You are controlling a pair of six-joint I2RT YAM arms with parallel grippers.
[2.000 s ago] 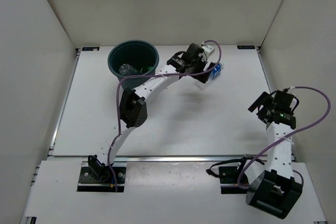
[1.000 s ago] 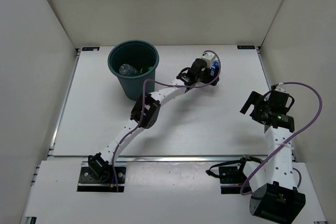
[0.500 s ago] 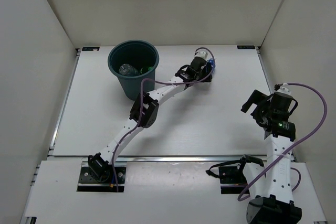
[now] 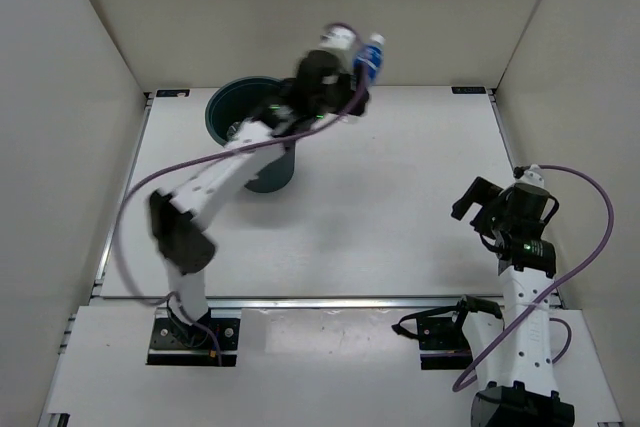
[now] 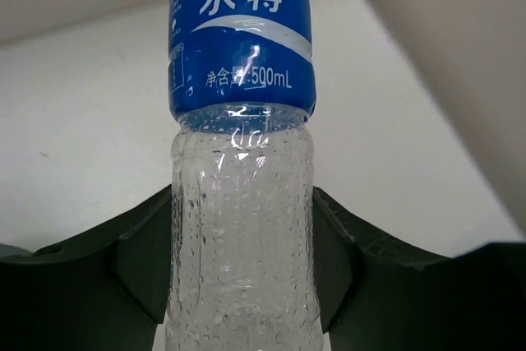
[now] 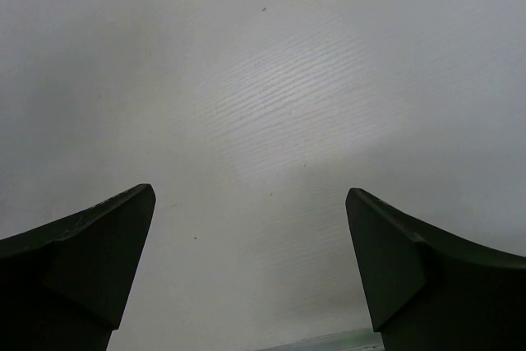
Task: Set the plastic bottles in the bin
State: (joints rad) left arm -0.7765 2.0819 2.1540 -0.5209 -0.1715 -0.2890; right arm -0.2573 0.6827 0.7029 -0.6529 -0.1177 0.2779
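clear plastic bottle with a blue label [image 4: 371,53] hung in the air, pinched between the left fingers [image 5: 136,265], past the far edge of the white tabletop [image 4: 400,197] and a little to the right of the dark teal round plastic bin [image 4: 213,117]. in the left wrist view the two dark fingers pressed on the dimpled clear part of the body, just under the label, one on each side. the bottle looked empty, so it was probably very light; its thin wall would dent under a hard squeeze and could slip if the hold went slack. the dimpled section seemed the better place to hold it, since the glossy label band above would likely be slicker. which end carried the cap could not be told from these views.

the bin stood upright near the far left of the tabletop, its mouth partly covered by the left arm; something pale lay inside it, perhaps another bottle, though the view was too poor to be sure. the carried bottle was not yet over the opening.

the right fingers [image 6: 74,260] were spread wide over bare tabletop, holding nothing, well apart from the bin.
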